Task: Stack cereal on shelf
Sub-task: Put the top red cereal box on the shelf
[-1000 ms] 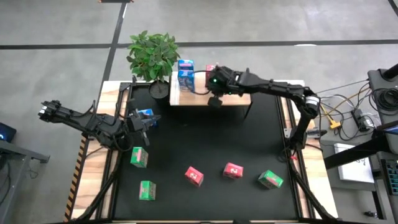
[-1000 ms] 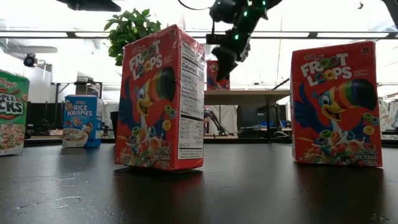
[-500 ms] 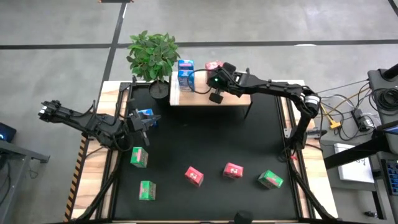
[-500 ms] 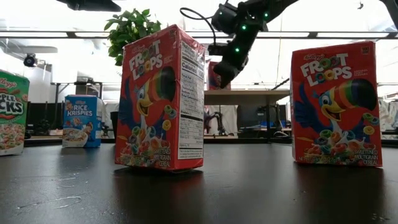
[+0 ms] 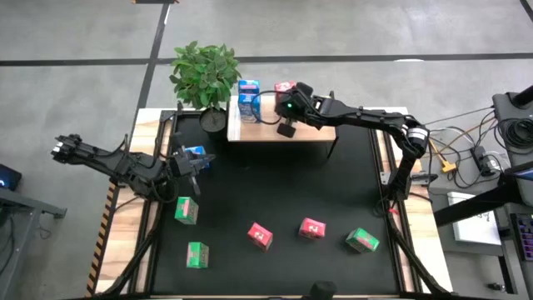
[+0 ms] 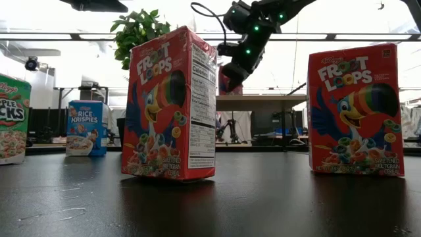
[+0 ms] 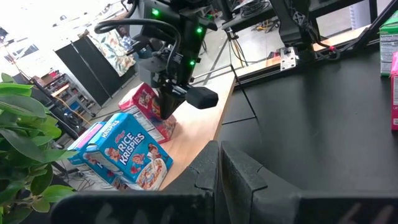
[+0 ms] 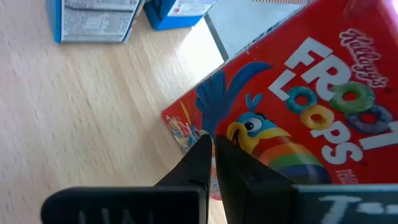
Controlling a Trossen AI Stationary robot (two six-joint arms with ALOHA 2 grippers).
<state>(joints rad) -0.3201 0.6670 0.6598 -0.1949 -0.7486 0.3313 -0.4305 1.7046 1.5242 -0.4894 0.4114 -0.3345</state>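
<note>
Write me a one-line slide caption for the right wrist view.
Shut right gripper beside a red Froot Loops carton on the wooden shelf, blue cartons behind.

Red cartons (image 6: 172,105) carry a rainbow-beaked toucan. Blue cartons (image 7: 127,149) show white lettering. The shelf (image 8: 93,112) is pale wood.

Floor (image 5: 350,29): grey, smooth, crossed by dark seam lines.
Ceiling lights (image 6: 72,36): long bright strips overhead.
Far wall: pale, washed out by glare; detail hard to tell.
Dark panels (image 7: 99,59): tall, standing in the room behind.
Side bench (image 5: 500,125): cables and equipment.
</note>
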